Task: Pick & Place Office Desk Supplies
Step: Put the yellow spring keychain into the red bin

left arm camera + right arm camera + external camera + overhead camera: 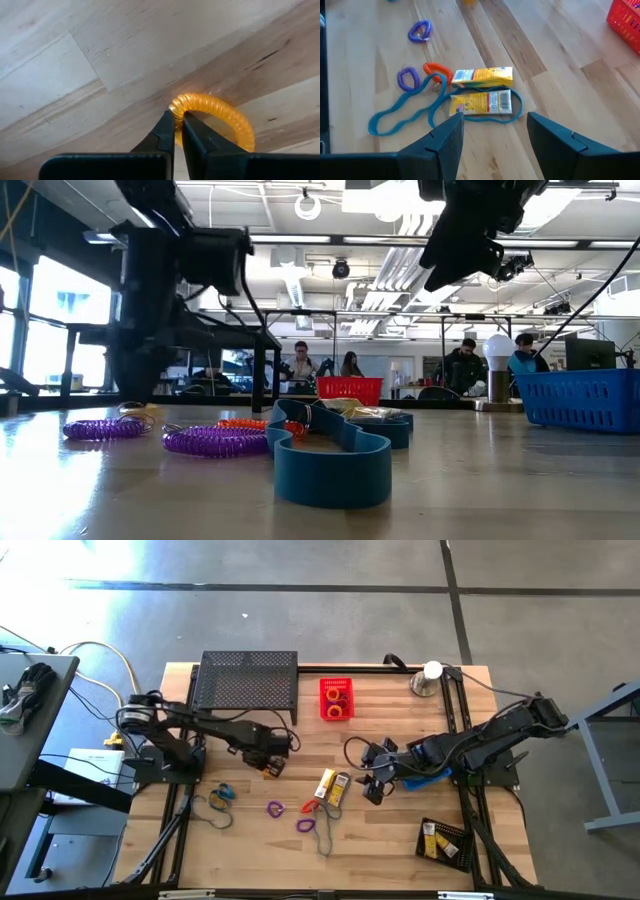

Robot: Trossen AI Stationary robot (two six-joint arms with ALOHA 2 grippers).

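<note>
Wooden table (400,840): one box ringed by blue band (400,107).

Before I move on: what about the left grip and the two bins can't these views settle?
- Yellow coil loop: left wrist view, the left gripper's shut fingers cover its near side; high view, the gripper hides it.
- Red basket contents: high view, too small to count.
- Black tray boxes: high view, too small to count.

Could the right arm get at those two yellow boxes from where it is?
Probably yes: the right tool hangs open well above the table, to the right of the yellow boxes, with nothing between; only a blue band loops around one.
</note>
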